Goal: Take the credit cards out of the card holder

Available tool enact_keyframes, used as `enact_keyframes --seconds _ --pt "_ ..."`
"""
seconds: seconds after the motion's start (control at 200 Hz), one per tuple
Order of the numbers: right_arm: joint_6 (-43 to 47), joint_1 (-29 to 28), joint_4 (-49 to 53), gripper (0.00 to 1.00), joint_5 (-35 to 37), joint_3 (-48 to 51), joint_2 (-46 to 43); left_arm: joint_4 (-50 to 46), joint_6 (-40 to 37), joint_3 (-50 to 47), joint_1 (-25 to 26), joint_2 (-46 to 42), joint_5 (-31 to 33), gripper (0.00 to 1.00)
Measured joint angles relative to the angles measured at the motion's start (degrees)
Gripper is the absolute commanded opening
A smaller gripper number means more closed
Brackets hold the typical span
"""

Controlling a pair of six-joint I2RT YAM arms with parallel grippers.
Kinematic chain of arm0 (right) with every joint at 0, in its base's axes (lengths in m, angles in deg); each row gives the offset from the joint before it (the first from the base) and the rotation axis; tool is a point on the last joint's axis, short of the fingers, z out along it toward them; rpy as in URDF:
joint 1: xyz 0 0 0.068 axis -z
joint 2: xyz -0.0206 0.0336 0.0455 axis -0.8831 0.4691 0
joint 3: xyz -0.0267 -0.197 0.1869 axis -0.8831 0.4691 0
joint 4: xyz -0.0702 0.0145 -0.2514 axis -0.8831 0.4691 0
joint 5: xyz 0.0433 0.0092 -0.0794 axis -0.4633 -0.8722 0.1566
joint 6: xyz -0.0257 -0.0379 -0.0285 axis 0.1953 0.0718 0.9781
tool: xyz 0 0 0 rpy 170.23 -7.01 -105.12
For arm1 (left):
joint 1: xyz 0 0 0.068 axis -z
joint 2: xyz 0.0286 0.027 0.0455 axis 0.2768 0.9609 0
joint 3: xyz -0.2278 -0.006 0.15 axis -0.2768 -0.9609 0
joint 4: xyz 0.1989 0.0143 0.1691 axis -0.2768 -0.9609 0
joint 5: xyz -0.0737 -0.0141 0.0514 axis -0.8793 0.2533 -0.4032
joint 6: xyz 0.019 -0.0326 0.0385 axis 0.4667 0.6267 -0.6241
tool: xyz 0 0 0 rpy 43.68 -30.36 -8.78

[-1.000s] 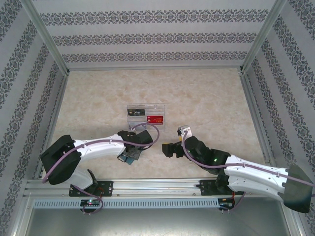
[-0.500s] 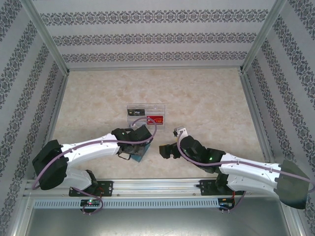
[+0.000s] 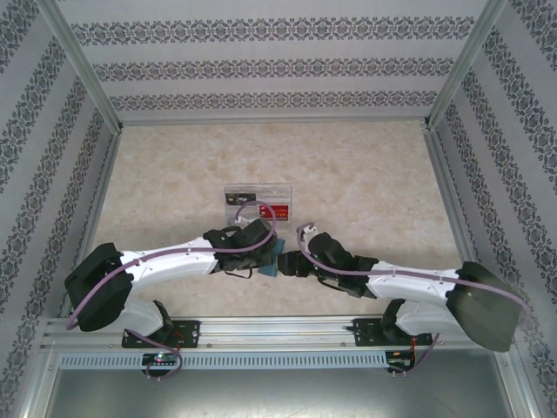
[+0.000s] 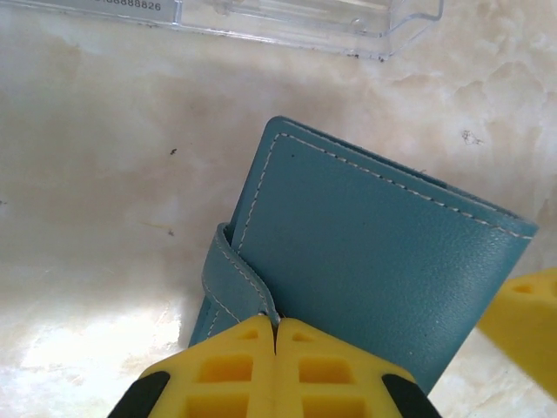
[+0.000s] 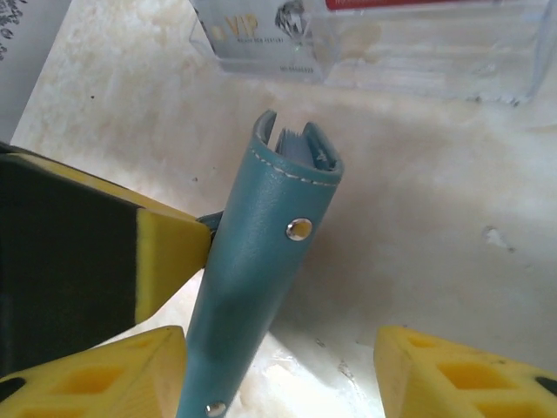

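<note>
Card holder [image 4: 374, 252] is held on edge over the desk [image 3: 365, 174], at 6 o'clock from the clear tray [image 3: 258, 202]. Your left tool [image 4: 276, 335] is pinched together on its strap [image 4: 237, 272]. Right tool [image 5: 278, 361], in from 3 o'clock, stands apart either side of its narrow edge. It looks light but fairly stiff, so grip the stitched cover edge. Cards inside are hidden, and you can't tell if it touches the desk.

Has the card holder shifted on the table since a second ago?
Yes. The card holder, pinched by the left gripper, has gone right: from below the left end of the clear tray to below its right half.
</note>
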Motion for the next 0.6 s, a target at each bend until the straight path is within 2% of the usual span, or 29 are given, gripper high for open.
enact_keyframes --seconds 0.13,0.205,0.31,0.375,0.45,0.6 --pt "-1.5 0.2 -2.7 0.63 -1.8 -1.2 4.5 1.3 0.9 -0.1 0.0 0.0 0.0 0.0" --pt "-2.0 0.5 -3.4 0.61 -2.6 -1.5 5.8 1.3 1.1 -0.5 -0.1 0.0 0.3 0.0" --pt "-3.2 0.9 -4.6 0.36 -3.4 -1.9 7.0 1.3 1.1 -0.6 -0.1 0.0 0.4 0.0" --pt "-3.3 1.4 -5.8 0.16 -4.1 -2.1 7.4 1.6 1.1 -0.6 -0.1 0.0 0.2 0.0" --pt "-4.4 2.2 -6.8 0.0 -4.9 -2.1 7.5 1.7 1.1 -0.6 -0.1 -0.1 0.6 0.0" --pt "-4.6 4.2 -8.0 0.0 -6.3 -1.2 7.4 0.8 1.0 -0.9 -0.1 -1.9 2.4 0.0"
